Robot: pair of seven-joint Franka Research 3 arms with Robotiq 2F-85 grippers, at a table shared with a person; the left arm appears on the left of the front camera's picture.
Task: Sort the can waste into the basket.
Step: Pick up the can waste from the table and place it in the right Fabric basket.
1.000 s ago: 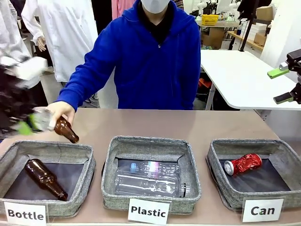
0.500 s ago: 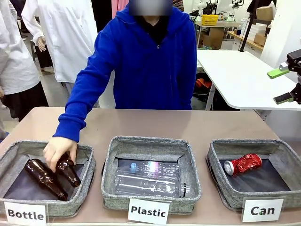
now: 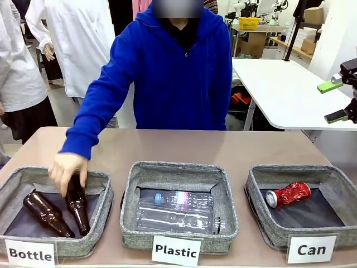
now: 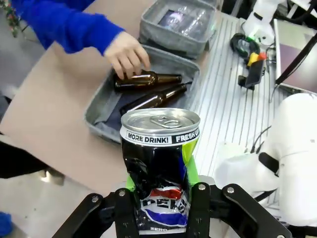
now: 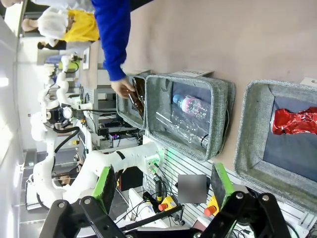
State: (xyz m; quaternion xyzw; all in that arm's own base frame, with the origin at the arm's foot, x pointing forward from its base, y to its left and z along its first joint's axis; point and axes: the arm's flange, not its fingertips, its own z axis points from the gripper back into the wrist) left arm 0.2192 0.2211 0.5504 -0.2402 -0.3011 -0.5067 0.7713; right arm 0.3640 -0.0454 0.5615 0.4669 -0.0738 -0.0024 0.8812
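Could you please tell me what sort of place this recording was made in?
Most likely a robotics lab set up for waste sorting: a Bottle bin, Plastic bin and Can bin sit on the table, a white robot arm stands nearby, and a white worktable and cardboard box lie behind.

3 baskets: Bottle basket [image 3: 33, 174], Plastic basket [image 3: 173, 168], Can basket [image 3: 295, 170]. 2 brown bottles [image 3: 46, 214]. 2 plastic bottles [image 3: 181, 199]. 2 cans: red can [image 3: 288, 195], dark can [image 4: 161, 158]. 3 label cards [image 3: 176, 250]. 1 person's hand [image 3: 67, 167].
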